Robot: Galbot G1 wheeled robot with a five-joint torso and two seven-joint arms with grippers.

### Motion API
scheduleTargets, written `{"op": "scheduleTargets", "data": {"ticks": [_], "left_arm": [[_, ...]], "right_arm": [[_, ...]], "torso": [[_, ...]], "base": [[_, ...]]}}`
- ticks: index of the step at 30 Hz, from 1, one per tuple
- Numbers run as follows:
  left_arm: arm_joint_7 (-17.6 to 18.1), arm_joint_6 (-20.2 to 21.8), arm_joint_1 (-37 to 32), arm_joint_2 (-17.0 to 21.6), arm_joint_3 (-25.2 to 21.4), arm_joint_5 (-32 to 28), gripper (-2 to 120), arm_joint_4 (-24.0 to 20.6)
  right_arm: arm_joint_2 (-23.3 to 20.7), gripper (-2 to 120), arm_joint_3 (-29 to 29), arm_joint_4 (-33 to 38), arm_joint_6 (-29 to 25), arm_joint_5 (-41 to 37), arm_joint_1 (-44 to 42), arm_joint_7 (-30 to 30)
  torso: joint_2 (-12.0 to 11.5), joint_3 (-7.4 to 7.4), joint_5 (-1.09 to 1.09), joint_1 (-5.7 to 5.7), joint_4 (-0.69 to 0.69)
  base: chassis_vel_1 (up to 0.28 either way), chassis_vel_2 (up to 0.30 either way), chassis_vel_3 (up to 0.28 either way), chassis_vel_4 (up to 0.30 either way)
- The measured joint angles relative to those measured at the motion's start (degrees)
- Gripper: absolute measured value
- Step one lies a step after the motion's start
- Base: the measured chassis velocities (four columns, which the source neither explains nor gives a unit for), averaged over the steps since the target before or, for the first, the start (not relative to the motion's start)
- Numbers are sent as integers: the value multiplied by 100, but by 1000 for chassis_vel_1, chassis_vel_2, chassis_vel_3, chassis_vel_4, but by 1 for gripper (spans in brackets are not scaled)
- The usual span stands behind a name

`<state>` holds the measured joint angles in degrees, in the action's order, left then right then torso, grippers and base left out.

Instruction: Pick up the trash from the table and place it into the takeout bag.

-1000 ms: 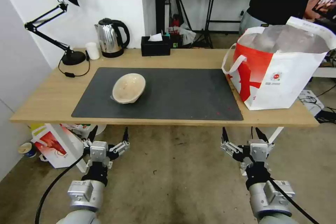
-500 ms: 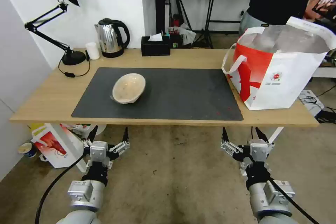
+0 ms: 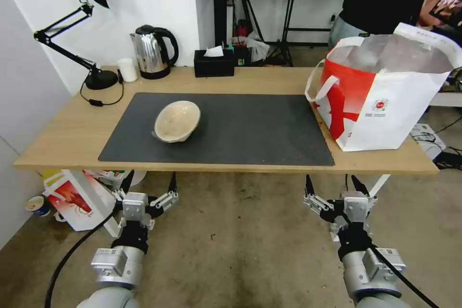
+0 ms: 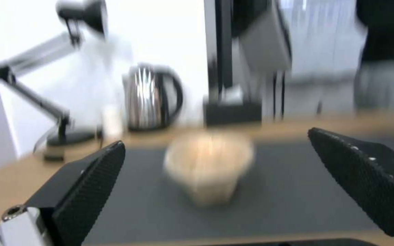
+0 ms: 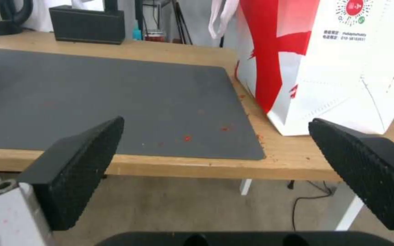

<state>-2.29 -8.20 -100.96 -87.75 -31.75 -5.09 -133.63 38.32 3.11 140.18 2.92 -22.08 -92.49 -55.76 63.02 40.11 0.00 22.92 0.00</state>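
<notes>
A shallow beige bowl point(image 3: 177, 121) rests tilted on the dark grey mat point(image 3: 250, 130) of the light-wood table point(image 3: 62, 130), left of the mat's middle. The left wrist view shows this bowl point(image 4: 208, 164) straight ahead across the table's front edge. The red-and-white takeout bag point(image 3: 385, 91) stands open at the table's right end, its foil lining showing. In the right wrist view the bag point(image 5: 325, 65) is ahead and off to one side. My left gripper point(image 3: 150, 180) and right gripper point(image 3: 333, 182) both hang open below the table's front edge, holding nothing.
Along the back edge stand a black desk lamp point(image 3: 91, 33), a steel kettle point(image 3: 153, 53), a small white cup point(image 3: 127, 70) and a black tissue box point(image 3: 214, 62). A white-and-red box point(image 3: 77, 199) sits on the floor under the left end. Red crumbs point(image 5: 187, 138) dot the mat.
My left arm has shifted very slightly. The bowl, the bag and the right arm have stayed put.
</notes>
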Motion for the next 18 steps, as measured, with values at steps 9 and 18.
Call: {"op": "scheduleTargets", "data": {"ticks": [9,18], "left_arm": [[-344,-1190,312,-266,-42,-769,100,-305],[-234,-1010,283,-217,-45,-1262,100,-493]], "right_arm": [[0,100,-1,0,0,0,0,0],[0,100,-1,0,0,0,0,0]], "torso": [[0,0,1,0,0],[1,0,0,0,0]], "base": [[0,0,0,0],[0,0,0,0]]}}
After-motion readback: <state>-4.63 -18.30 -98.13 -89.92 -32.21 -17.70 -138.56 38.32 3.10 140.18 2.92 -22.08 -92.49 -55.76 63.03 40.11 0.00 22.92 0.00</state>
